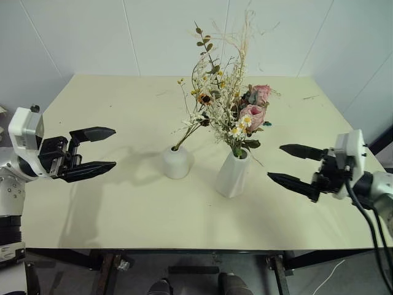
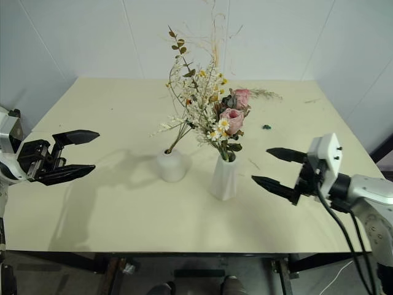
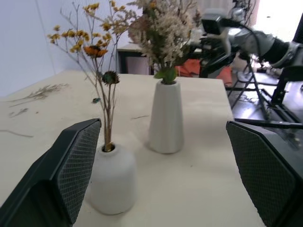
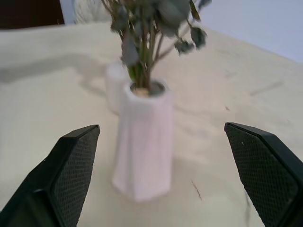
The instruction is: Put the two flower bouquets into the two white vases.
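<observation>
Already both bouquets stand upright in the short round vase and the tapered vase mid-tabletop, between the left end effector and the nearer right end effector, both wide open and empty.

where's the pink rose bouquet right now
In the head views the pink rose bouquet stands in the taller white vase near the table's middle, just right of the short round vase.
</observation>
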You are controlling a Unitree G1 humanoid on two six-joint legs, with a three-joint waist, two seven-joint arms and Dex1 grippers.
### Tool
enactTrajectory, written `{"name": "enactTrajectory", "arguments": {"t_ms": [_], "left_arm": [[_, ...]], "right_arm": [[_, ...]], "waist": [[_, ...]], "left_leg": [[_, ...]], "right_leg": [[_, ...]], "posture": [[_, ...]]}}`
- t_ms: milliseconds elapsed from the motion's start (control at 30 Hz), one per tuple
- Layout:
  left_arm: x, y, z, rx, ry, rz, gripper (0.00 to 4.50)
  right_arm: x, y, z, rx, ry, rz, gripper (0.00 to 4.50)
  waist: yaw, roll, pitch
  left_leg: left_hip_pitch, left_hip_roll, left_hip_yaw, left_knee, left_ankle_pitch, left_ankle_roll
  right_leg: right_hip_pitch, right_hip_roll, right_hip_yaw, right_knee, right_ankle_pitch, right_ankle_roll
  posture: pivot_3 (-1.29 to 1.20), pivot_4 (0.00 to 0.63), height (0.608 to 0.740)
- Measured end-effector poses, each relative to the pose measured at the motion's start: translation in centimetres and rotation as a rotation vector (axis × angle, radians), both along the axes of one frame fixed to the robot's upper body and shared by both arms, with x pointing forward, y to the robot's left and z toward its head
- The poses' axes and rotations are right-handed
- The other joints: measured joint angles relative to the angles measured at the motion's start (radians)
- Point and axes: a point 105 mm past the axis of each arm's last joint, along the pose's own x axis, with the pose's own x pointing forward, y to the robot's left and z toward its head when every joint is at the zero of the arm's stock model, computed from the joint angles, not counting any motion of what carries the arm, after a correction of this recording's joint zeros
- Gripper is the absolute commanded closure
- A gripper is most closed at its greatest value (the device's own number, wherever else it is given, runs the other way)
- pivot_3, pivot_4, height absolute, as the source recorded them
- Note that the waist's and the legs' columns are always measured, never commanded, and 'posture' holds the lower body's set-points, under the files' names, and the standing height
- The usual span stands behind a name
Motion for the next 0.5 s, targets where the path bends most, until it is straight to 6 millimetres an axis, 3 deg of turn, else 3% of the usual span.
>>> {"name": "enactTrajectory", "arguments": {"t_ms": [133, 233, 500], "left_arm": [[0.5, 0.7, -0.3, 0.003, -0.008, 0.032, 0.0], [0.8, 1.2, -0.3, -0.004, -0.014, 0.04, 0.0], [1.5, 1.7, -0.8, 0.013, 0.002, 0.077, 0.0]], "right_arm": [[-0.3, -1.9, -0.2, -0.082, 0.028, -0.035, 0.04], [-0.3, -3.5, 0.6, -0.122, 0.016, -0.063, 0.04], [-1.2, -3.7, 1.4, -0.065, 0.011, -0.028, 0.04]], "waist": [[0.002, 0.0, 0.0], [0.003, 0.0, 0.0], [0.006, 0.0, 0.0]], "left_leg": [[0.0, 0.0, 0.0, 0.002, 0.0, 0.0], [0.0, 0.0, 0.001, 0.003, 0.0, 0.0], [0.0, 0.0, 0.0, 0.003, 0.0, 0.0]], "right_leg": [[0.0, 0.0, 0.0, 0.0, 0.0, 0.0], [0.002, 0.0, 0.0, -0.001, 0.0, 0.0], [0.001, 0.0, 0.0, -0.001, 0.001, 0.001]], "posture": [[0.0, 0.15, 0.74], [0.0, 0.15, 0.74], [0.0, 0.15, 0.74]]}}
